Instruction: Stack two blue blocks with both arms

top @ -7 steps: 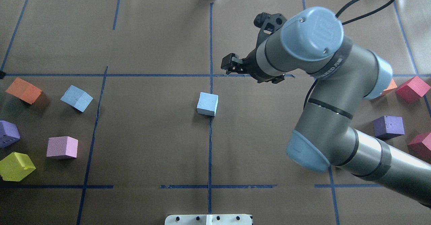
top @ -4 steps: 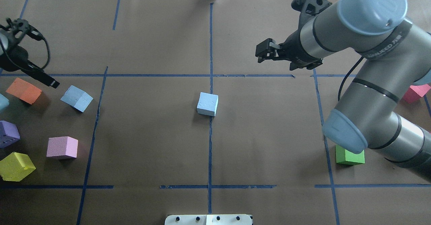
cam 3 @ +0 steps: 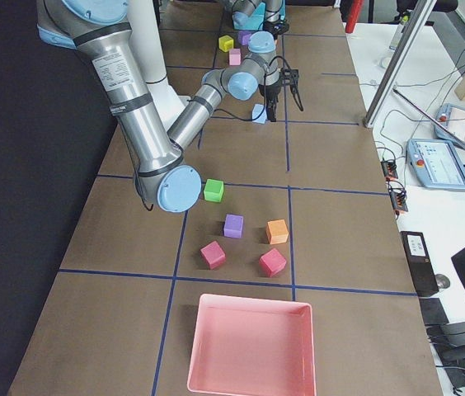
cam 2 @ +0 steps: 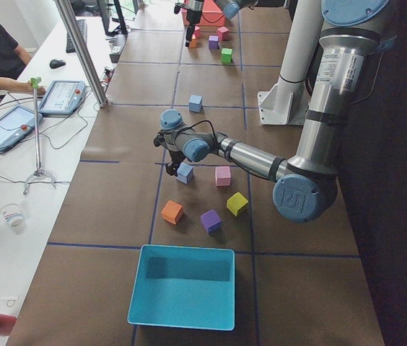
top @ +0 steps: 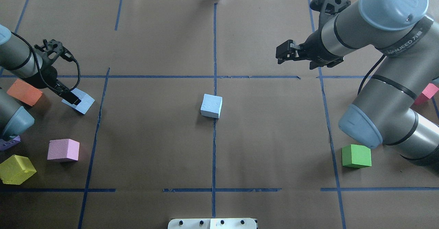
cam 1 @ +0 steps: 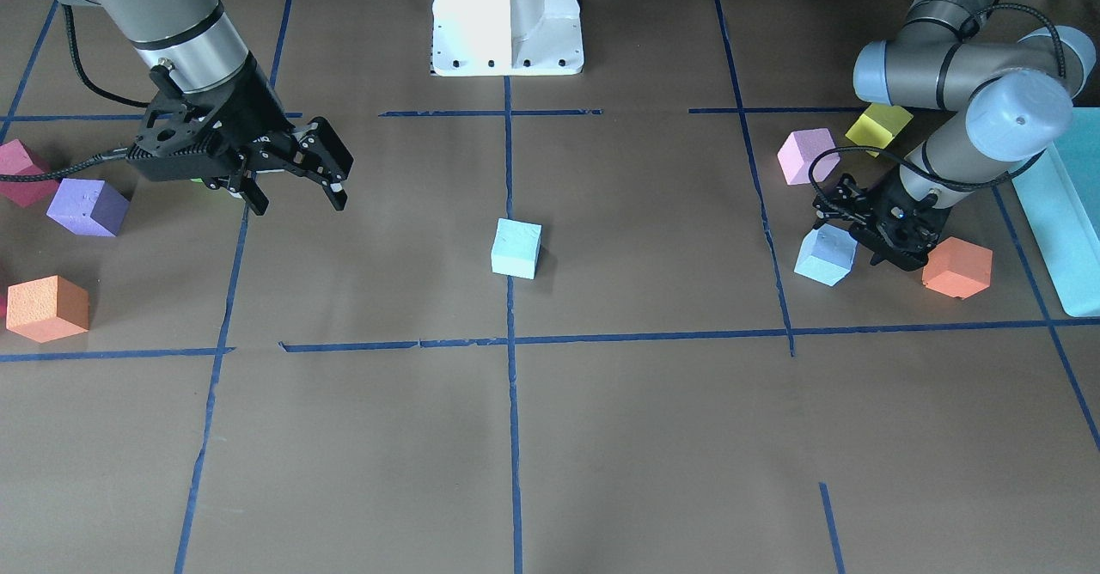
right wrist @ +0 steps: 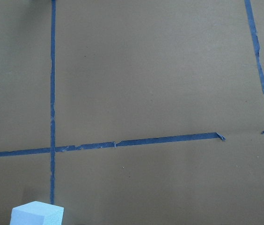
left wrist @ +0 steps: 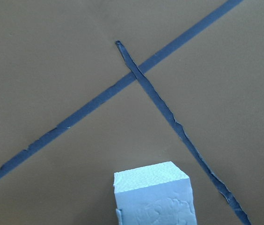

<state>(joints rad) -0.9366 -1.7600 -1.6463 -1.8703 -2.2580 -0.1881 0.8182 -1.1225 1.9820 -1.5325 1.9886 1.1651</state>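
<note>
One blue block [top: 211, 106] lies at the table's centre on the middle tape line, also in the front view [cam 1: 516, 248]. The other blue block [top: 82, 103] lies at the left, turned askew, but at the right in the front view [cam 1: 825, 258]. My left gripper [top: 71, 97] is low at this block's left edge and looks open; the left wrist view shows the block [left wrist: 153, 197] just below it. My right gripper [top: 282, 55] is open and empty, raised far to the right of the centre block, but to its left in the front view [cam 1: 296, 200].
Orange [top: 24, 92], pink [top: 63, 150] and yellow [top: 16, 169] cubes lie around the left block. A green cube [top: 356, 156] lies under my right arm. A purple cube [cam 1: 86, 207] lies at the right side. A teal box [cam 1: 1066, 230] stands beyond the left cubes.
My left arm has come in from the left and lowered its gripper onto the left blue block. My right arm has drawn back to the right, away from the centre block.
</note>
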